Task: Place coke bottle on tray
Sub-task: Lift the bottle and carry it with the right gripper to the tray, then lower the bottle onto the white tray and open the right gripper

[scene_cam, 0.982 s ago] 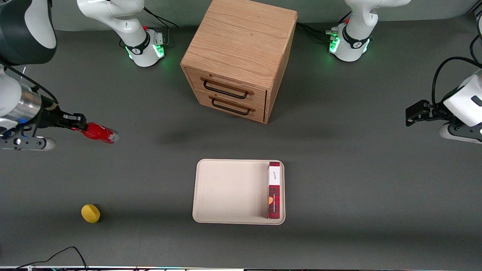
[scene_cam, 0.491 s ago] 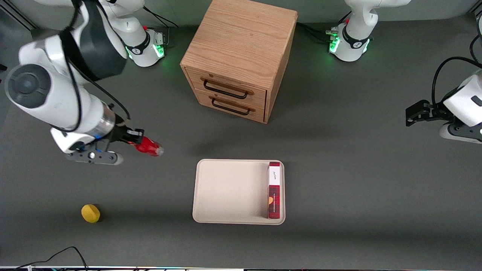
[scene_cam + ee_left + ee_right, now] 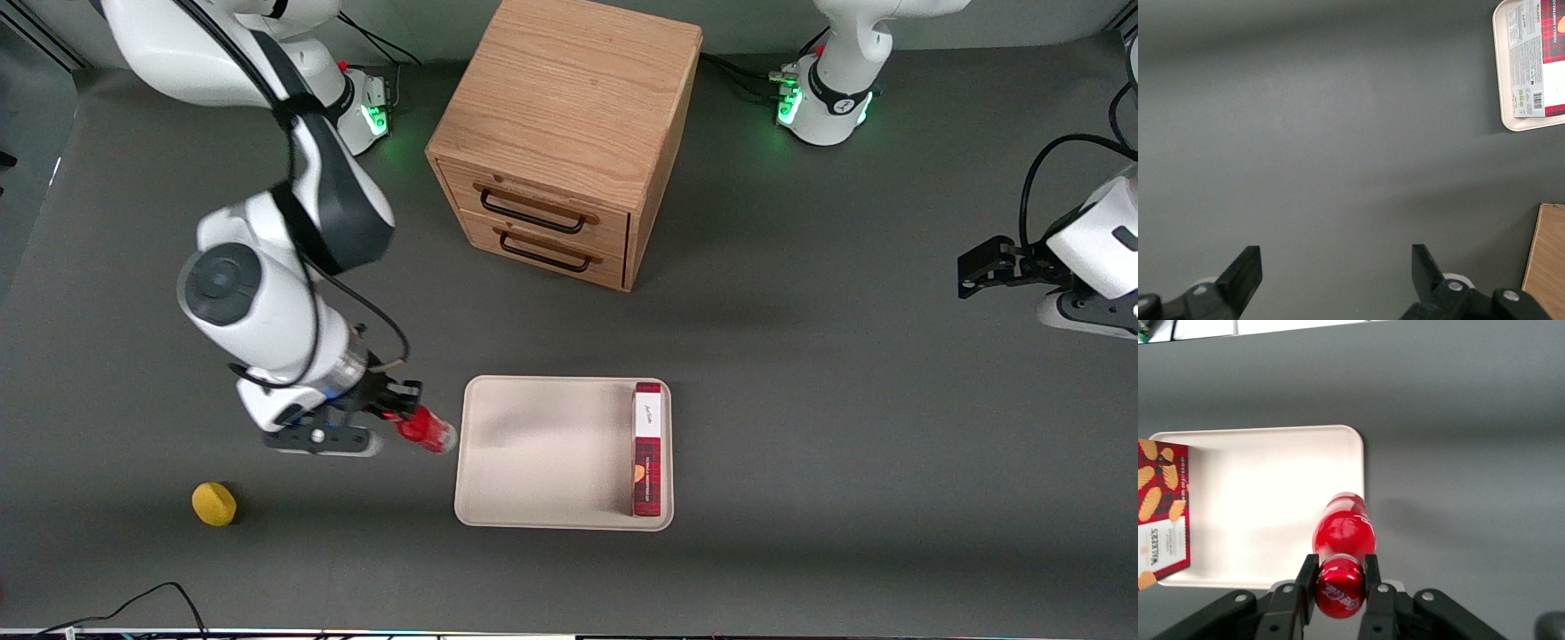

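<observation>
The gripper of the right arm is closed on the red cap of the coke bottle, with one finger on each side of the cap. It hangs above the table, just beside the tray, at the tray's edge toward the working arm's end.

The coke bottle is held in the air and is tilted. Its long axis runs from the cap, which is in the gripper, out and down to the clear base, and the base points toward the tray. In the front view the base is just at the rim of the tray. In the right wrist view the bottle is seen from the cap end, and its body lies over the edge of the tray, partly over the tray and partly over the grey table.

On the tray a long red plaid box stands on its long narrow side along the edge toward the parked arm's end, well apart from the bottle. A wooden cabinet with two drawers stands farther from the front camera than the tray. A small yellow object lies on the table toward the working arm's end, nearer to the front camera than the gripper.
</observation>
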Robot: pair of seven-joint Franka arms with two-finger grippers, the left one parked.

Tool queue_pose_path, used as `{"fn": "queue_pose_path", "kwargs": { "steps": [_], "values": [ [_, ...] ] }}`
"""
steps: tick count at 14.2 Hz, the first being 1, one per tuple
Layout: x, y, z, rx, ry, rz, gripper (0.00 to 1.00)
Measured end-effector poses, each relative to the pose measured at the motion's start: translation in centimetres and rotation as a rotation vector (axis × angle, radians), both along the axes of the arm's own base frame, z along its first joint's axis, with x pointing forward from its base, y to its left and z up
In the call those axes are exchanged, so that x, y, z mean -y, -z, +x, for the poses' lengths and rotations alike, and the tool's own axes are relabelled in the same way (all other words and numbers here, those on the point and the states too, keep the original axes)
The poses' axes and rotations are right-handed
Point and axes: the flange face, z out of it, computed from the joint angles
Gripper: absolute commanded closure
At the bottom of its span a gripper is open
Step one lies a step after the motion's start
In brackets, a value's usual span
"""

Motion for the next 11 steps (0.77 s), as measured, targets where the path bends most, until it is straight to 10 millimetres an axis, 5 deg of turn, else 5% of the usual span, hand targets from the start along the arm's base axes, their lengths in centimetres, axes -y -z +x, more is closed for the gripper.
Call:
{"fn": "queue_pose_path", "kwargs": {
  "steps": [5, 11],
  "values": [
    [-3.3, 5.7, 2.2, 0.021, -0.027, 0.014, 1.0],
    [-3.3, 7.5, 3.2, 0.055, -0.035, 0.015, 1.0]
  ]
}}
